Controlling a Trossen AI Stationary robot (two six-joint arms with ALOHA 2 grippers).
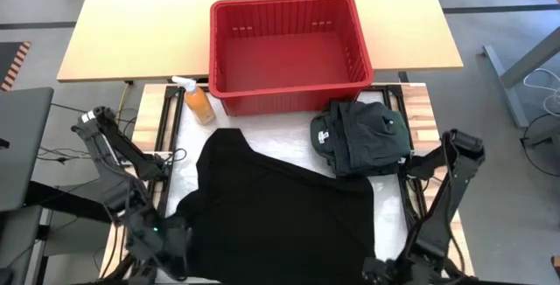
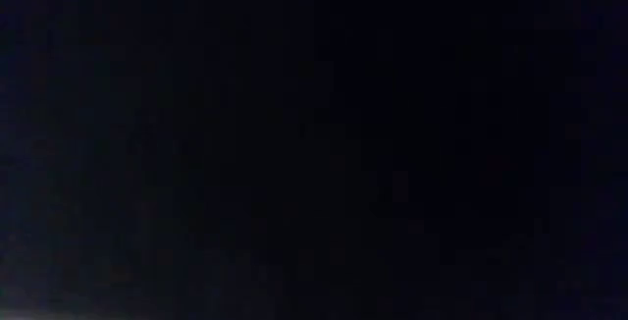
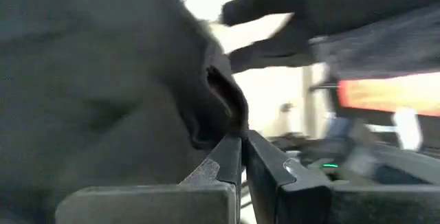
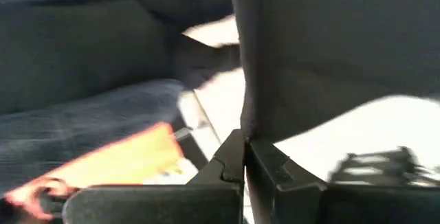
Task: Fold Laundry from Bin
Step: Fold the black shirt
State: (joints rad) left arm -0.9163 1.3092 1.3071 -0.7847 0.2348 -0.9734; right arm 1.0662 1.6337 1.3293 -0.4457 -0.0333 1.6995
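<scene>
A large black garment [image 1: 280, 206] is spread over the white mat in the middle of the table, its far part lying flat. My left gripper [image 1: 179, 248] is shut on its near left corner, and my right gripper [image 1: 378, 272] is shut on its near right corner. A pile of folded dark green laundry [image 1: 363, 136] rests on the mat at the far right. The red bin [image 1: 284, 49] stands beyond it, with no cloth showing inside. The low view is entirely dark. My left gripper [image 3: 240, 148] pinches a bunched fold of the black garment's edge [image 3: 221, 110] between its two fingers, slanting down from the far left. The cloth rises from the fingertips and spreads away toward the table. My right gripper [image 4: 242, 141] pinches the black garment's edge [image 4: 249, 122] between its two fingers, slanting down from the far right. The cloth stands up from the fingertips as a flat sheet.
An orange spray bottle [image 1: 197, 101] lies by the bin's near left corner. The bin sits on a pale wooden table [image 1: 131, 31] behind the mat. Bare white mat [image 1: 289, 128] shows between the black garment and the bin.
</scene>
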